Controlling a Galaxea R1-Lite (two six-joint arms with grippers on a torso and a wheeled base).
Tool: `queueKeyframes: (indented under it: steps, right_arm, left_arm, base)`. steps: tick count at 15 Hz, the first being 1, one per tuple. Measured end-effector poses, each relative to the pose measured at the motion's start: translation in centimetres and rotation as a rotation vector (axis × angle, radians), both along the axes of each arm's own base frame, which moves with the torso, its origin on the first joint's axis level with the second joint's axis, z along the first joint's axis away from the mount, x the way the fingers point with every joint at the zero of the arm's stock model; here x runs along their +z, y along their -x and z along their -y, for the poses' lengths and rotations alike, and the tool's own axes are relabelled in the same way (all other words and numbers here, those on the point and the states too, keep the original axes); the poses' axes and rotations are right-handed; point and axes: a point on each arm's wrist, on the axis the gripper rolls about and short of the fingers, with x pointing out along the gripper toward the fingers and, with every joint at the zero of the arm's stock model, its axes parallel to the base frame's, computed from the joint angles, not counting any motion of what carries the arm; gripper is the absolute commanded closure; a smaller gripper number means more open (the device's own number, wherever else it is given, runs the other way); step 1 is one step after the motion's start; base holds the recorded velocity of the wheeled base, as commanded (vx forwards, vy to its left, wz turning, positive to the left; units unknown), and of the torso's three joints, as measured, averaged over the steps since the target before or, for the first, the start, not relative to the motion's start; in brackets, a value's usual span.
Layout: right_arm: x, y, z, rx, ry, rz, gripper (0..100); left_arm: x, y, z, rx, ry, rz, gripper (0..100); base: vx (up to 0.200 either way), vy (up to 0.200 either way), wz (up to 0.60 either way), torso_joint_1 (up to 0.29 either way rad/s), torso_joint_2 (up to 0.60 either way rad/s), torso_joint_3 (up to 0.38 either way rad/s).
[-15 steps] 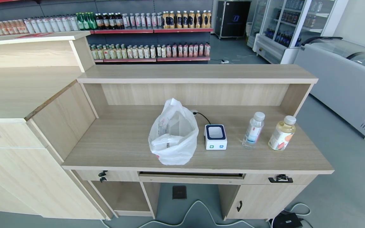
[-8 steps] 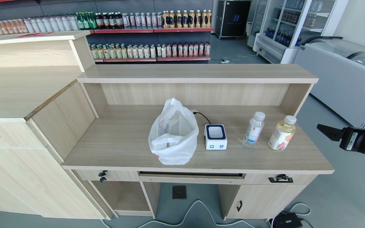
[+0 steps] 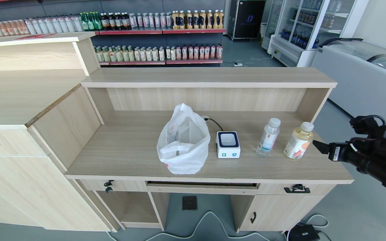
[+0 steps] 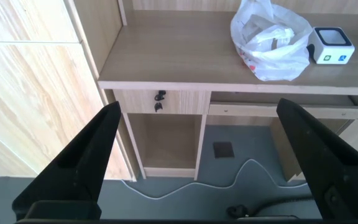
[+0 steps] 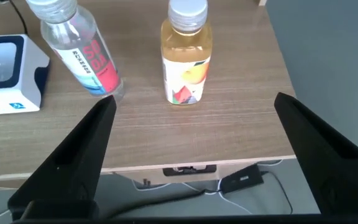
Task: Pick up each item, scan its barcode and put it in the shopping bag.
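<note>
A yellow juice bottle (image 3: 298,140) (image 5: 187,53) and a clear water bottle (image 3: 267,137) (image 5: 79,53) stand upright at the right of the wooden counter (image 3: 129,150). A white barcode scanner (image 3: 228,144) (image 5: 5,73) (image 4: 332,45) sits left of them, beside the white shopping bag (image 3: 183,140) (image 4: 270,38). My right gripper (image 3: 320,147) (image 5: 194,155) is open, level with the juice bottle and just right of it, not touching. My left gripper (image 4: 197,162) is open and empty, raised in front of the counter's left end.
A raised back shelf (image 3: 206,78) and a slanted side panel (image 3: 317,102) close in the counter behind and beside the bottles. A chest freezer (image 3: 364,83) stands to the right. Cables (image 3: 209,221) lie on the floor under the counter.
My right arm has come into the head view from the right and moved left, down to the juice bottle's level. The bottles, scanner and bag have not moved.
</note>
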Motion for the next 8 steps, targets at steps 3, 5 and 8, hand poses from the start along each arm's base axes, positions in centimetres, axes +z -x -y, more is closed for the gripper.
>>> queueKeyframes:
  steps: [3,5,8]
  right_arm:
    - [-1.3,-2.5,-0.4,0.071,0.042,0.048,0]
    - [-2.3,-3.3,-0.9,0.099,0.06,0.041,0]
    - [-3.7,-4.2,-2.3,0.145,0.069,0.043,0]
  left_arm:
    - [0.0,0.0,0.0,0.0,0.0,0.0,0]
    - [0.0,0.0,0.0,0.0,0.0,0.0,0]
    - [0.0,0.0,0.0,0.0,0.0,0.0,0]
  base:
    - [0.0,0.0,0.0,0.0,0.0,0.0]
    - [0.0,0.0,0.0,0.0,0.0,0.0]
    - [0.0,0.0,0.0,0.0,0.0,0.0]
